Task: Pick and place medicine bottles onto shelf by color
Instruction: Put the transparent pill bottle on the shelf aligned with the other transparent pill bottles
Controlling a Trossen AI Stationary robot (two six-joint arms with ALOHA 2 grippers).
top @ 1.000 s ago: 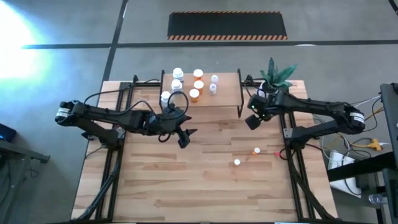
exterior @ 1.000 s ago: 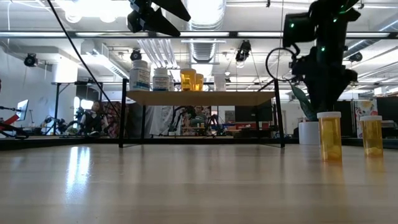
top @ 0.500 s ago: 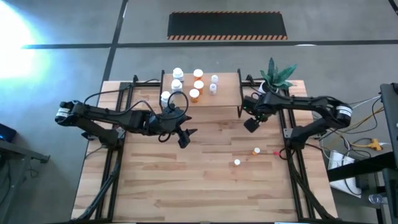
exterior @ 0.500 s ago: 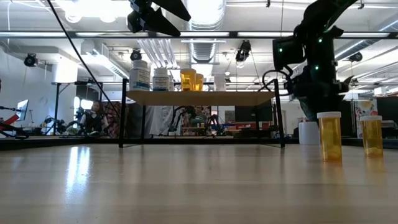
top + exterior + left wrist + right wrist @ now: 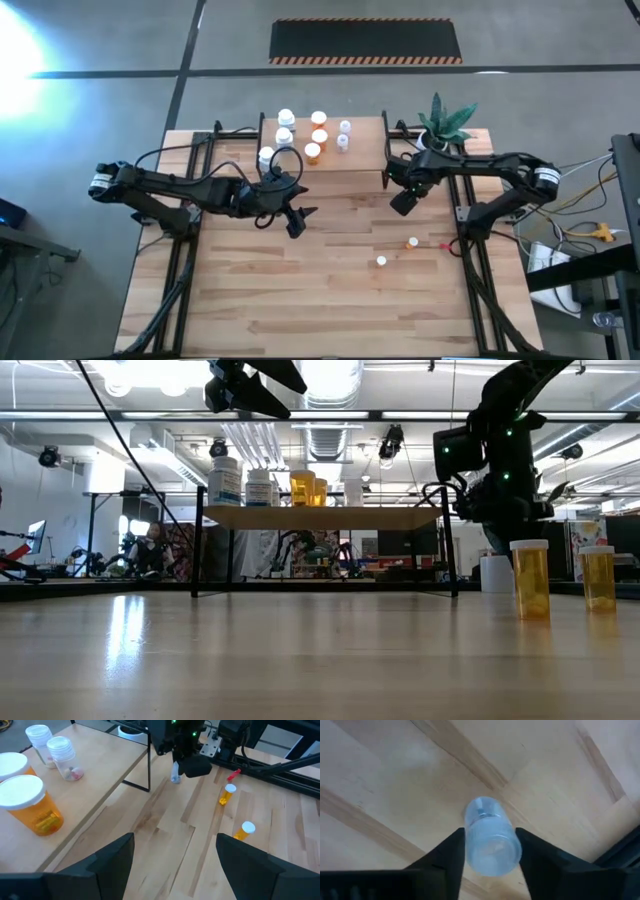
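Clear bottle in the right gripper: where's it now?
The clear bottle sits between the right gripper fingers, above the table just off the shelf right end; the two orange bottles stand nearer the front.

Shelf at the far edge, two strays out front

The shelf (image 5: pixel 325 142) sits at the tabletop's (image 5: pixel 300 290) far middle with eight bottles (image 5: pixel 302 137) on it; a potted plant (image 5: pixel 445 122) is just right of it. Two more bottles (image 5: pixel 397 251) stand on the tabletop nearer and to the right. The right gripper (image 5: pixel 401 200) hangs off the shelf's right end with a small bottle (image 5: pixel 491 838) between its jaws, the left gripper (image 5: pixel 297 220) off the near left corner.
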